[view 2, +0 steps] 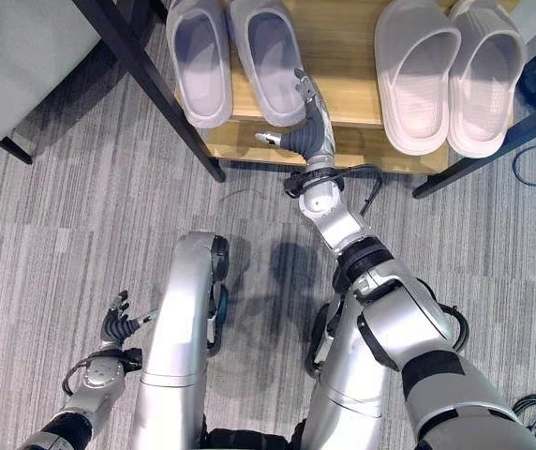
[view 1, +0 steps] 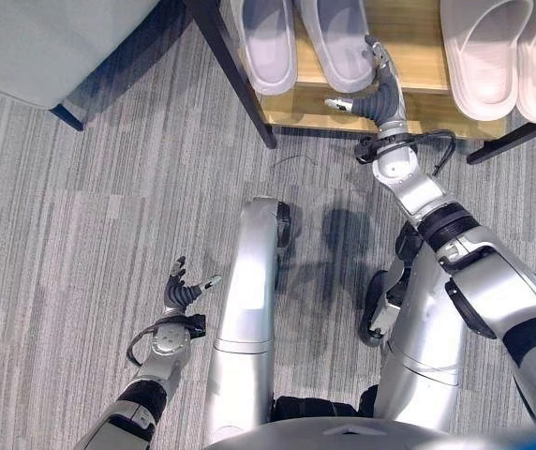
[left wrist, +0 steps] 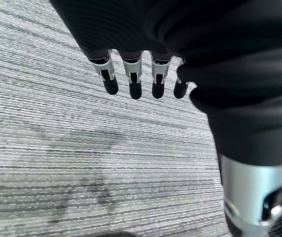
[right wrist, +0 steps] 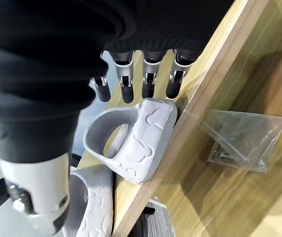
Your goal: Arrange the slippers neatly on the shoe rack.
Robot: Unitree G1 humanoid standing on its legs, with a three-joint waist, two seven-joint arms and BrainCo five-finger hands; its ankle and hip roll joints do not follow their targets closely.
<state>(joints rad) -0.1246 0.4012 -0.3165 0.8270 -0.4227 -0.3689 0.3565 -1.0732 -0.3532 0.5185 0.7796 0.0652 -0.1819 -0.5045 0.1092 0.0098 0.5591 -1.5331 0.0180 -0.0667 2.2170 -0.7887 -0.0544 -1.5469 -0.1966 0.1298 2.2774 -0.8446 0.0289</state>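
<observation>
On the rack [view 2: 249, 141], top shelf: two pairs of slippers, a lilac pair [view 2: 235, 58] to my left and a pale pink pair [view 2: 446, 70] to my right, well apart, all soles down and heels toward me. Right hand [view 2: 307, 122]: fingers straight and relaxed, holding nothing, tips at the heel of the lilac pair's right slipper [right wrist: 141, 140], thumb out to the side; touching or just short, I cannot tell. Left hand [view 1: 182, 289]: low over the carpet [view 1: 81, 234], fingers loosely spread, empty. Lower shelf: a small clear bag [right wrist: 242, 138] of hardware. Risks, as I judge them: that heel overhangs the shelf edge, so a sideways brush could twist it or tip it onto the carpet; too firm a push could skew it against its mate.
</observation>
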